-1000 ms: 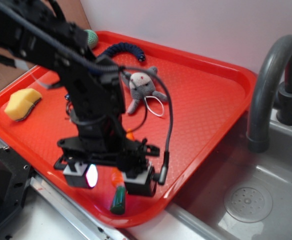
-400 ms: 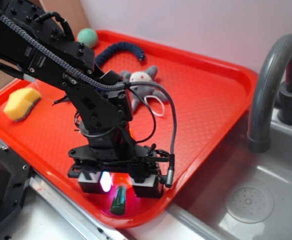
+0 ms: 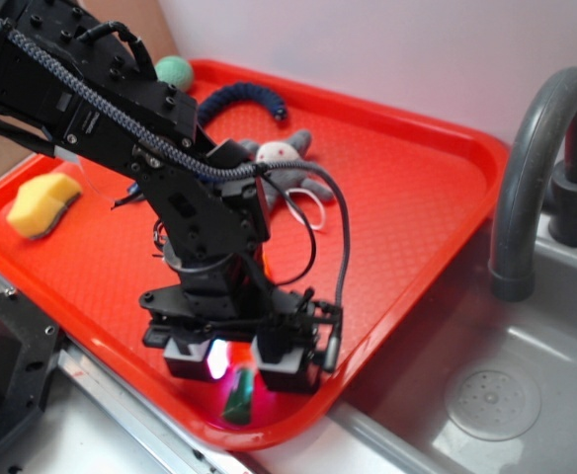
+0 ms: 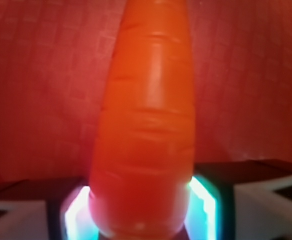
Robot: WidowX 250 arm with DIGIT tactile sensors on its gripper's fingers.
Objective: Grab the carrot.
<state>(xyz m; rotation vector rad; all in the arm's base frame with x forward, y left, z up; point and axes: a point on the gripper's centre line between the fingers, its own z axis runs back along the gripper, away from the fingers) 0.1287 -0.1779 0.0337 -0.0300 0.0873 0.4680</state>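
Straddling the carrot [image 4: 143,130] — gripper [image 3: 239,363] pads flanking it, contact unclear; green stem only visible outside.

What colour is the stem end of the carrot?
Dark green, seen best in the exterior view on the carrot; the body is orange.

The arm [image 3: 121,109] is matte black, built of boxy segments with small screw heads visible on the upper-left links. A braided black-and-grey cable runs along the top of the links; a smooth grey cable loops down at centre frame to a plug beside the gripper [image 3: 237,360]. The gripper body is black. Its fingers [image 3: 287,363] are pale grey blocks with dark pads, their inner faces lit white-cyan and pink.
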